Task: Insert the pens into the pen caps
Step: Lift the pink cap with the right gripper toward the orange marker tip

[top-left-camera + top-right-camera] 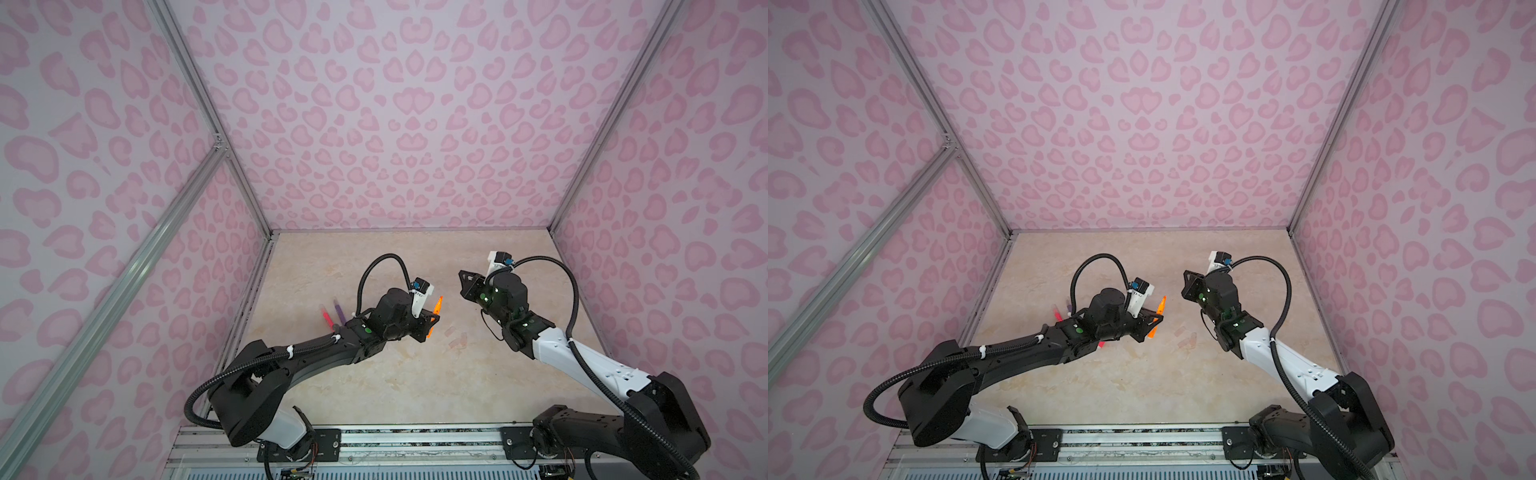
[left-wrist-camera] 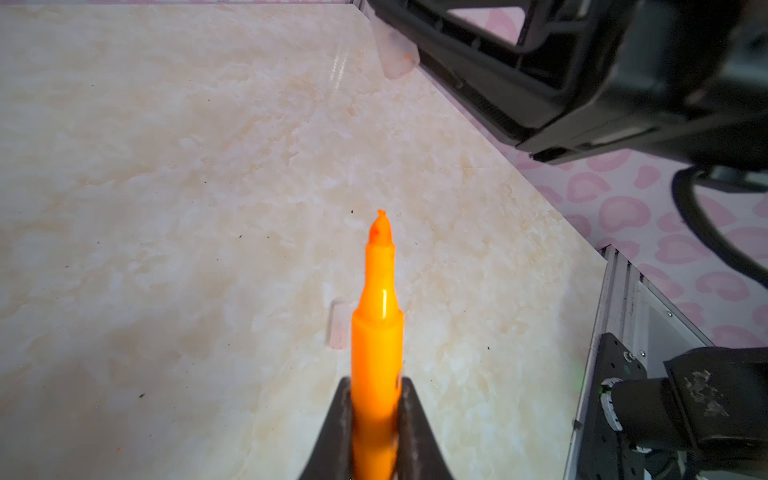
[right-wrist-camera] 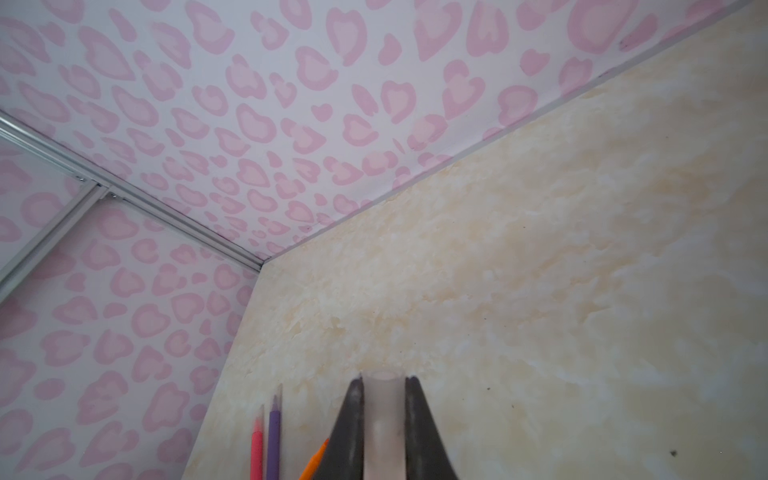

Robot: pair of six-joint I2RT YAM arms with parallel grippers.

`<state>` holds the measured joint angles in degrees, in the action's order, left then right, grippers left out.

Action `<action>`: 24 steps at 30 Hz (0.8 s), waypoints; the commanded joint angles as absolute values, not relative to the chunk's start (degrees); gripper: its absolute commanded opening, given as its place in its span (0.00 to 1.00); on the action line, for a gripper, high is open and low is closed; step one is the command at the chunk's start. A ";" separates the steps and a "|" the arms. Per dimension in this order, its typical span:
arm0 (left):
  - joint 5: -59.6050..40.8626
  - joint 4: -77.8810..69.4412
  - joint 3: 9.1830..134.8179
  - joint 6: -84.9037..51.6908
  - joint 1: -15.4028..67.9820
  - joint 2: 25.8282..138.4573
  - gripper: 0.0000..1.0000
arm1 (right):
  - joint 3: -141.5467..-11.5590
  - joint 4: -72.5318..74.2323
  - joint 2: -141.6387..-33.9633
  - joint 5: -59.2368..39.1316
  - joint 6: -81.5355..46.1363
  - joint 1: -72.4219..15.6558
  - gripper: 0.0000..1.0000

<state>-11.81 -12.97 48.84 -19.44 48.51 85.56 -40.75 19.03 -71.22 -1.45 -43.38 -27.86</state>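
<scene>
My left gripper (image 2: 376, 380) is shut on an orange pen (image 2: 378, 316), whose bare pointed tip sticks out past the fingers. In both top views that pen (image 1: 437, 306) stands tilted in the left gripper (image 1: 433, 320) above the table's middle. My right gripper (image 3: 383, 379) is shut on a clear pen cap (image 3: 383, 415), open mouth forward; the left wrist view shows this cap (image 2: 395, 54) some way off from the pen's tip. In a top view the right gripper (image 1: 461, 275) faces the left one across a gap. Two more pen caps (image 1: 450, 331) (image 1: 457, 341) lie between the arms.
A pink-red pen (image 1: 326, 318) and a purple pen (image 1: 340, 311) lie side by side near the left wall, partly behind the left arm. Another clear cap (image 2: 337, 328) lies on the beige table (image 1: 374, 374) below the held pen. Patterned walls close three sides.
</scene>
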 commanded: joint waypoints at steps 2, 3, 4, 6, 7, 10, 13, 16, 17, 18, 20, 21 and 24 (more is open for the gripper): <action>-12.05 -14.49 50.02 -19.31 48.61 85.81 0.03 | -41.17 22.22 -71.59 -3.05 -44.30 -28.51 0.01; -11.34 -14.09 50.25 -19.25 48.70 85.93 0.03 | -41.60 22.01 -71.78 -3.12 -44.22 -29.18 0.00; -10.94 -13.90 50.33 -19.25 48.74 86.04 0.03 | -42.05 21.39 -71.81 -2.68 -43.86 -29.94 0.00; -9.92 -13.71 50.36 -19.36 48.78 86.13 0.03 | -43.59 18.61 -72.08 0.20 -42.75 -32.24 0.00; -9.68 -13.71 50.36 -19.42 48.83 86.19 0.03 | -44.21 17.47 -72.49 1.77 -42.63 -33.38 0.00; -8.49 -12.76 50.79 -19.34 48.89 86.46 0.03 | -44.52 17.36 -73.40 2.72 -43.43 -34.51 0.00; -6.17 -11.80 50.99 -19.21 48.87 86.40 0.03 | -44.92 16.95 -74.23 3.75 -43.83 -36.06 0.00; -5.68 -12.28 50.46 -19.20 48.87 85.79 0.03 | -44.80 17.15 -74.94 5.50 -44.47 -37.08 0.00; -5.48 -12.17 50.37 -19.25 48.92 85.58 0.03 | -44.89 17.31 -75.08 5.54 -44.56 -37.23 0.00; -5.00 -12.04 50.34 -19.33 48.93 85.42 0.03 | -44.90 17.28 -75.23 5.51 -44.56 -37.24 0.00; -4.38 -11.89 50.23 -19.25 48.87 85.21 0.03 | -44.96 17.30 -75.47 5.60 -44.64 -37.35 0.00; -4.30 -11.93 50.31 -19.28 48.87 85.11 0.03 | -44.96 17.37 -75.58 5.47 -44.64 -37.44 0.00; -3.11 -11.58 50.20 -19.50 48.89 85.12 0.03 | -44.91 17.52 -75.75 5.28 -45.12 -37.96 0.00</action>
